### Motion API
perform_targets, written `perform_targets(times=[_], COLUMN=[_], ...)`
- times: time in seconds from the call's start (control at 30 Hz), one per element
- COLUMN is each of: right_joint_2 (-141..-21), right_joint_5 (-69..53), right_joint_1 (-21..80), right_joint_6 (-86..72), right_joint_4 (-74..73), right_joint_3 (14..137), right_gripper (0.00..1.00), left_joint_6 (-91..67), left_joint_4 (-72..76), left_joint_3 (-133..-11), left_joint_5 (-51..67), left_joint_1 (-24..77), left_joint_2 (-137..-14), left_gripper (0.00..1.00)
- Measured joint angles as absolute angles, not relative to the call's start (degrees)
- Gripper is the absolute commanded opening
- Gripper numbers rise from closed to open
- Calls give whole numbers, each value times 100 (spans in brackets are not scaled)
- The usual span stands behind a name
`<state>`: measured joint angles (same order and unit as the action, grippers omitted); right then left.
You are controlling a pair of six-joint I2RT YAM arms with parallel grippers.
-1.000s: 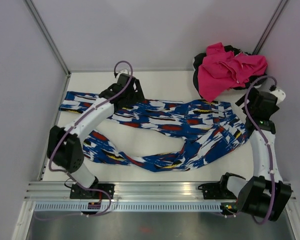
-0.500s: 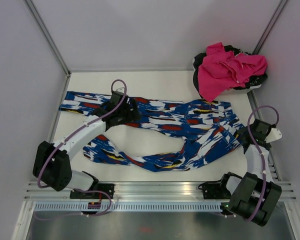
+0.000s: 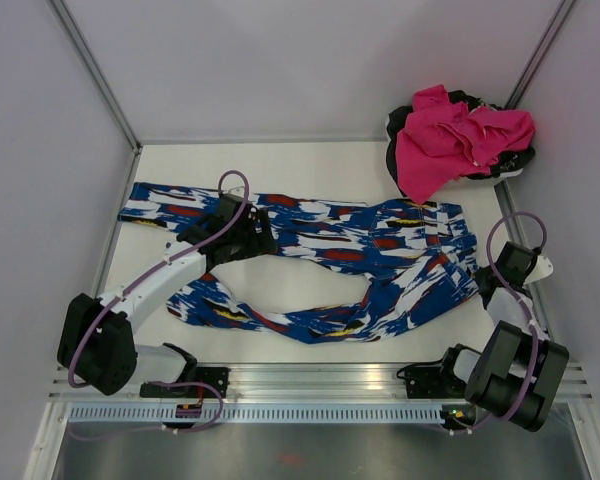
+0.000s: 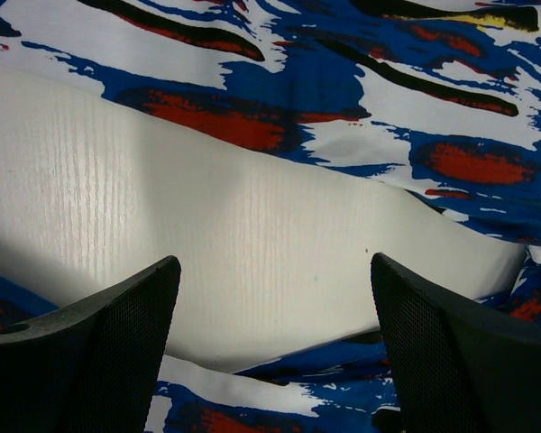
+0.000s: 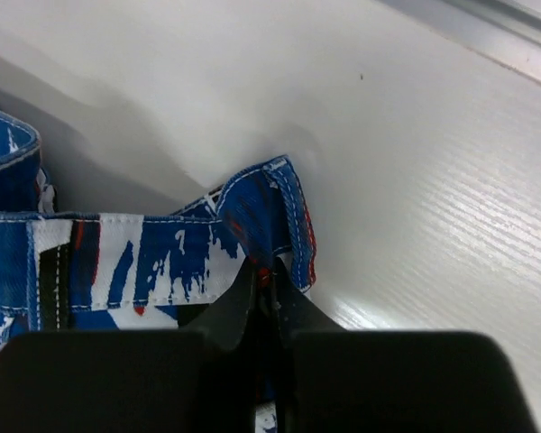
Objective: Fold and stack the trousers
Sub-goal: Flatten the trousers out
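Two legs of the trousers (image 3: 360, 250) reach out to the left across the table (image 3: 320, 165), and the waist end lies on the right. The far leg runs nearly straight to the left edge. The near leg bows toward my bases and ends short of that edge, and a strip of bare table shows between the two.

My left gripper (image 3: 255, 235) hangs over the far leg, left of the table's middle. In the left wrist view the left gripper (image 4: 272, 262) has its fingers (image 4: 99, 352) spread wide, with nothing between them but white table (image 4: 252, 225). The blue, red and white cloth of the trousers (image 4: 415, 99) crosses above that strip, and more of it lies under the fingertips at the bottom of the view. I cannot tell whether the fingers touch the cloth.

Further right, the legs join into the wide waist part, which lies flat but rumpled, with folds near the crotch.

My right gripper (image 3: 485, 288) sits low at the right edge of the waist end, near the table's right side. In the right wrist view the right gripper (image 5: 263, 281) has its fingers (image 5: 239, 307) pressed together, pinching a stitched corner of the trousers (image 5: 162, 253). The corner stands up a little off the table (image 5: 433, 180) where I grip it.

At the far right corner a pink cloth (image 3: 450, 135) is heaped on something black (image 3: 392, 125), just beyond the waist end. I cannot tell whether it touches the trousers.
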<state>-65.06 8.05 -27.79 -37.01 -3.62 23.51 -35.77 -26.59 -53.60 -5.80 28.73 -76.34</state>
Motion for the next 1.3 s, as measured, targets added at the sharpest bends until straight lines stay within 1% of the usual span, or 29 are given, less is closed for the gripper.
perform_targets(times=[0.1, 0.2, 0.27, 0.33, 0.4, 0.43, 0.47, 0.53, 0.57, 0.7, 0.8, 0.9, 1.0, 1.23, 1.3], right_joint_2=[-6523, -6154, -5749, -5358, -5216, -5164, -5144, -5103, -5081, -5159, -5166, -5131, -5341, -6814, -7384], right_joint_5=[714, 696, 749, 941, 1066, 1129, 1149, 1114, 1070, 860, 781, 753, 521, -97, -191], right_joint_1=[-2792, -2788, -2773, -2720, -2655, -2615, -2571, -2523, -2523, -2521, -2523, -2523, -2523, -2469, -2403], right_joint_6=[-3465, -3092, -2849, -2626, -2504, -2456, -2434, -2429, -2449, -2528, -2543, -2543, -2491, -2364, -2338], right_joint_4=[-609, -1398, -2062, -2880, -3489, -3833, -3940, -4209, -4316, -4764, -4794, -4574, -3972, -2370, -1988], right_joint_3=[2506, 3030, 3516, 4274, 5015, 5470, 5631, 5902, 5905, 5588, 5256, 5013, 4720, 4510, 4604], right_gripper=[0, 0, 0, 0, 0, 7, 7, 69, 98, 98, 98, 98, 98, 98, 98], left_joint_6=[-3503, -3371, -3280, -3201, -3157, -3142, -3129, -3098, -3083, -3017, -3002, -3006, -3013, -3085, -3173], left_joint_4=[-2768, -2978, -3221, -3463, -3507, -3503, -3503, -3514, -3514, -3509, -3516, -3498, -3463, -3280, -3253], left_joint_3=[-5363, -5380, -5489, -5717, -5909, -5988, -6051, -6167, -6228, -6399, -6403, -6403, -6438, -6851, -7039], left_joint_5=[-587, -611, -707, -801, -875, -891, -891, -880, -873, -823, -794, -808, -875, -963, -1050], left_joint_1=[2873, 2873, 2873, 2873, 2869, 2860, 2856, 2845, 2842, 2836, 2834, 2834, 2821, 2808, 2808], left_joint_2=[-7625, -7561, -7489, -7446, -7422, -7417, -7422, -7494, -7557, -7896, -8029, -8128, -8429, -9620, -9968], left_gripper=[91, 92, 92, 94, 95, 95, 95, 94, 94, 93, 94, 94, 92, 88, 83])
